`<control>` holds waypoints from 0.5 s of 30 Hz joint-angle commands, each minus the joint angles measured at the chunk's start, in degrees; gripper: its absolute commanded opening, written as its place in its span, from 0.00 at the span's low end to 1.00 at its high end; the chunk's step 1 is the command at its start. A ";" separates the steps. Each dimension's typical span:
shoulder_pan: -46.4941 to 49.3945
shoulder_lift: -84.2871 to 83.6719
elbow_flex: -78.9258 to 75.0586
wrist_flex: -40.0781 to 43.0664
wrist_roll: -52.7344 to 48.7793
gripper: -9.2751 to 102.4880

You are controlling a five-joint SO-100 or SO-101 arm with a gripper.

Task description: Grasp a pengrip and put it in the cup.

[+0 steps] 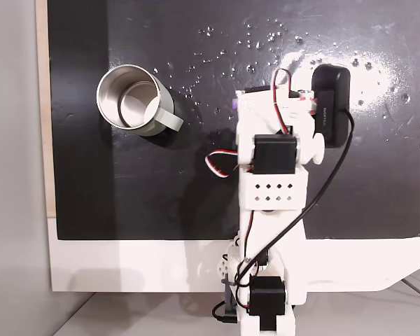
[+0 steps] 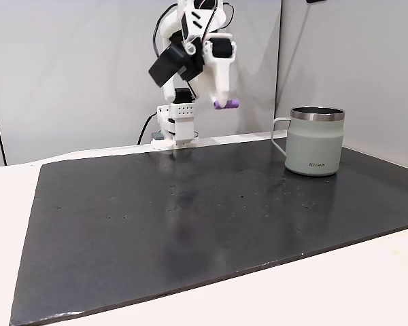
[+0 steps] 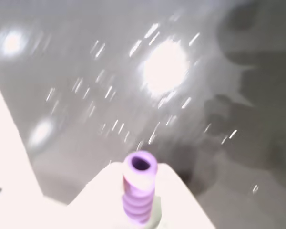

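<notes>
The purple ribbed pengrip (image 2: 226, 104) hangs high above the black mat, pinched by my gripper (image 2: 222, 101), which is shut on it. In the wrist view the pengrip (image 3: 139, 193) sticks out between the white fingers (image 3: 178, 200), its open end towards the camera. From above, only a sliver of the pengrip (image 1: 236, 103) shows at the gripper (image 1: 240, 103). The steel cup (image 1: 133, 98) stands upright to the left of the arm with its grey handle (image 1: 171, 120) towards the arm. In the side fixed view the cup (image 2: 316, 142) is right of and below the gripper, well apart from it.
The black mat (image 1: 126, 196) covers a white table (image 1: 126, 262) and carries shiny specks and glare. The arm's base (image 2: 175, 129) stands at the mat's far edge in the side view. A black camera module (image 1: 330, 105) rides on the wrist.
</notes>
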 commanded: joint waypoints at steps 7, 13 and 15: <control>-15.38 -0.26 -12.57 -1.41 0.53 0.08; -22.32 -4.75 -14.41 -3.78 0.62 0.08; -23.64 -7.12 -16.00 -3.96 1.23 0.08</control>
